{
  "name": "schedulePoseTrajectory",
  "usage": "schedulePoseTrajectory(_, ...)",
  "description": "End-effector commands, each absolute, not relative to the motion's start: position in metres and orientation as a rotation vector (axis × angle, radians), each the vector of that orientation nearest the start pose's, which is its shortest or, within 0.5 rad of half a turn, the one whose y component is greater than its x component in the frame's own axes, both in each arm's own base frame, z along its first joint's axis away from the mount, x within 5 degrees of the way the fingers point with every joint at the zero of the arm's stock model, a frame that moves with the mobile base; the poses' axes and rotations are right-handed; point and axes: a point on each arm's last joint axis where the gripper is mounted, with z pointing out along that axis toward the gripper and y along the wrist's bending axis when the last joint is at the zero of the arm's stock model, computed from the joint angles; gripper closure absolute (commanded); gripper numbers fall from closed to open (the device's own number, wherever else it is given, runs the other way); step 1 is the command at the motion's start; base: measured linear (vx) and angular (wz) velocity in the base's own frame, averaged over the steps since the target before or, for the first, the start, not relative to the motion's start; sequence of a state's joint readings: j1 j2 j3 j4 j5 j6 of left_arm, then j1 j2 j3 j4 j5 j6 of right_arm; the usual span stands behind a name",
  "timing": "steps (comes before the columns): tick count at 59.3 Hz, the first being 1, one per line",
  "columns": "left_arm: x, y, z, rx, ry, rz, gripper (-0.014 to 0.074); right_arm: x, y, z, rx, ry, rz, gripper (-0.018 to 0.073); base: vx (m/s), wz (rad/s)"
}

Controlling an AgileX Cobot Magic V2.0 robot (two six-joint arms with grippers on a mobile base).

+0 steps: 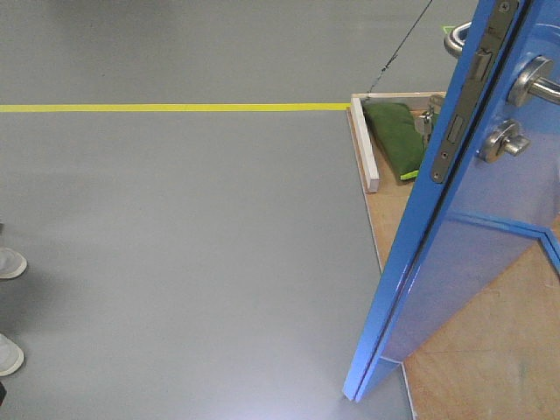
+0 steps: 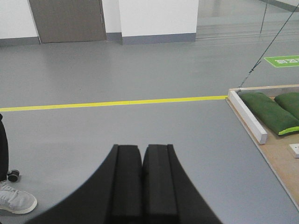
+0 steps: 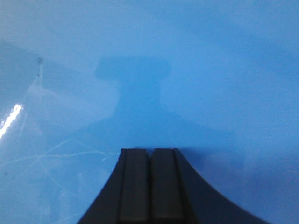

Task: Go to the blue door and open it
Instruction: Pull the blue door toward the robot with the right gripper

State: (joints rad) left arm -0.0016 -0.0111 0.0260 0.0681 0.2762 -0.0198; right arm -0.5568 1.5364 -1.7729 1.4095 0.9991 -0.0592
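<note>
On the right, door (image 1: 490,254): glossy blue, upright, seen edge-on in the front view; its lower corner stands where the wooden base (image 1: 490,350) meets the grey floor (image 1: 175,262).
Door edge: a metal latch plate (image 1: 464,96) runs down it, facing the camera.
Door face: silver lever handle (image 1: 538,83) near the top, round thumb-turn (image 1: 503,140) just below it.
Right gripper (image 3: 150,161): black fingers (image 3: 135,186) pressed together, tips pointed at the blue door (image 3: 210,56), which fills the right wrist view; whether they touch it cannot be told.
Left gripper (image 2: 142,161): fingers (image 2: 126,186) pressed together, holding nothing, pointed over open floor, well apart from the door.
Base: a white brace (image 1: 365,144) lies along its left rim, with a green bag (image 1: 394,140) just beside it.
Yellow line (image 1: 175,108): runs straight across the floor to the base's corner.
Cord (image 1: 407,39): thin and dark, slanting up from the base's far rim.
Shoes (image 1: 9,262): pale, at the far left edge of the floor.
</note>
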Motion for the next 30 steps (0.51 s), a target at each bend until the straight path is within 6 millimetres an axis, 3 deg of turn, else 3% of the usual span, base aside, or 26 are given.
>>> schedulePoseTrajectory(1, 0.0542, 0.0007, 0.1971, 0.029, 1.651, 0.034, 0.0524, 0.2898, -0.0879, 0.5323, 0.519, 1.488, 1.289, 0.0547, 0.0, 0.0)
schedulePoseTrajectory(30, 0.0542, 0.0007, 0.1971, 0.029, 1.651, 0.034, 0.0524, 0.2898, -0.0879, 0.5323, 0.519, 1.488, 1.289, 0.0547, 0.0, 0.0)
